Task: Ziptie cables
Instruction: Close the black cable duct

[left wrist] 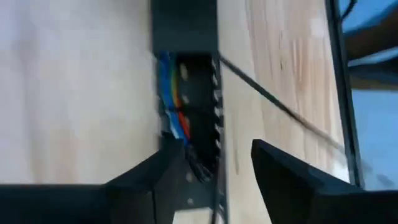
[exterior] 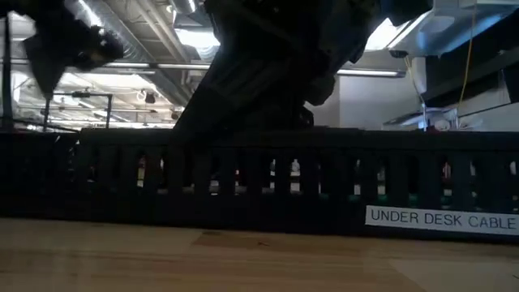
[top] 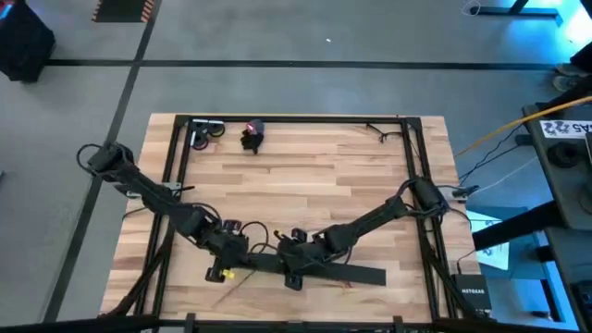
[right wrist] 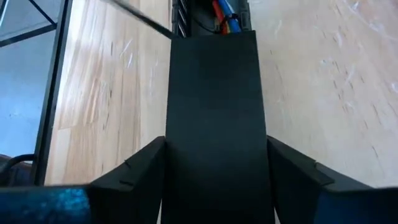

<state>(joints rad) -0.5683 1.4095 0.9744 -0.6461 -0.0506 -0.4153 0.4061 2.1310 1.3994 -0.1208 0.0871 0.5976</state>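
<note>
A long black slotted cable tray (top: 324,270) lies flat near the table's front edge; its label shows in the low view (exterior: 442,220). The cables (left wrist: 173,99), blue, orange and red, lie inside its uncovered end and also show in the right wrist view (right wrist: 224,17). My left gripper (left wrist: 217,180) is open at that end, with one finger over the tray's edge and the other out over the wood. My right gripper (right wrist: 214,168) is shut on the tray's covered part. A thin dark zip-tie strip (left wrist: 280,102) lies slanting on the wood beside the tray. My right gripper pinches the tray's flat black covered part (right wrist: 214,124) between its two fingers, one on each long side. The fingers come slanting down from the table's right and lie across the tray. The tray rests on the table. Whether my left gripper touches the tray, I cannot tell.
A black frame rail (top: 176,157) runs round the table top. At the far edge lie a small dark object with a red spot (top: 252,136), a roll-like item (top: 205,133) and thin dark strips (top: 379,131). A yellow piece (top: 220,274) sits by the tray's left end.
</note>
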